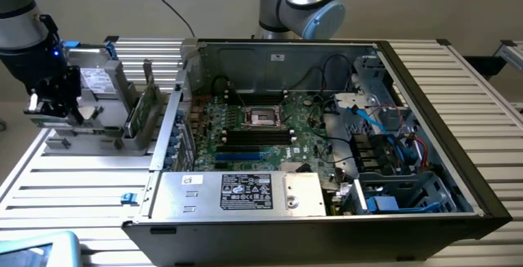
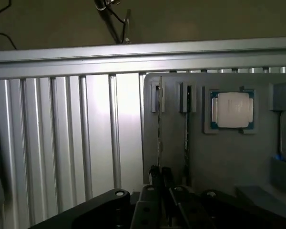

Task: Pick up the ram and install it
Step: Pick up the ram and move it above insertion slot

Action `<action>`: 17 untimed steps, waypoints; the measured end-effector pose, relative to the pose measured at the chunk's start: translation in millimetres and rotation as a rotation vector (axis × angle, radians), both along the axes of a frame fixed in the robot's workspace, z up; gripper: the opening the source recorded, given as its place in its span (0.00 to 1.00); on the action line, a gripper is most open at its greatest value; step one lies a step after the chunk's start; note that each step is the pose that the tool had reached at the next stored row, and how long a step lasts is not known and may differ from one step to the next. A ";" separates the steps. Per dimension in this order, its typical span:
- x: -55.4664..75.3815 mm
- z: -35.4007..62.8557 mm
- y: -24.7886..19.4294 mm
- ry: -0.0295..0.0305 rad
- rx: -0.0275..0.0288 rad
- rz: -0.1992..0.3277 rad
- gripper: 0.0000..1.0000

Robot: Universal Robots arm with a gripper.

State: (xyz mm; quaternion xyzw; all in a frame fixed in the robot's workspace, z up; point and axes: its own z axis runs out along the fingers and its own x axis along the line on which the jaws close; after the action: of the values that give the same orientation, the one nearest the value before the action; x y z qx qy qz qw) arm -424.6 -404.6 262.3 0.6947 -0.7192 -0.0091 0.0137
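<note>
— Starting at the gripper (image 2: 160, 172): holding anything?

— Closed. Hangs over the grey holder (image 2: 219, 162), in line with the slot nearest that holder's end. Cannot tell whether it carries the ram.

— And the ram (image 1: 146, 119)?

— On edge, in line with that end slot, upright; cannot tell whether lifted out. Close to a second stick (image 2: 186, 133) in the neighbouring slot. Touching the gripper or apart from it? Cannot tell.

— Anything else in the holder?

— Yes: past the two sticks, a square chip (image 2: 231, 109) lying flat in its own recess, then a silver drive (image 1: 98, 80) with a white label.

— Whereabouts on the worktop (image 1: 73, 181)?

— Along the edge at the exterior view's left, with the ram's end of the holder turned toward the front of that view.

— Looked inside the case?

— Lies on its side, cover off, with the green main board (image 1: 307, 138) exposed. Shows black memory slots (image 1: 257, 137) near the board's middle, seemingly all empty.

— So how far along?

— At the pick-up, by the look of it. Cannot tell whether the ram is grasped and lifted yet; seating in a slot not yet done. Leaves the installing open, judging from the ram by the gripper and the bare slots.
</note>
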 end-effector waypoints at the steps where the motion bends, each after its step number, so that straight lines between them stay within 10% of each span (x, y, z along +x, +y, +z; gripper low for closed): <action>1: 0.0 2.8 0.0 -0.0004 0.0000 0.013 0.14; 9: 3.1 37.2 -0.9 -0.0006 0.0016 0.042 0.14; 17: 20.8 67.1 -7.9 -0.0011 0.0183 0.043 0.14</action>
State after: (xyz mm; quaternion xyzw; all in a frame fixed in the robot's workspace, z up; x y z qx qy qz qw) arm -403.7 -412.5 329.4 0.7099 -0.7041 -0.0151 0.0071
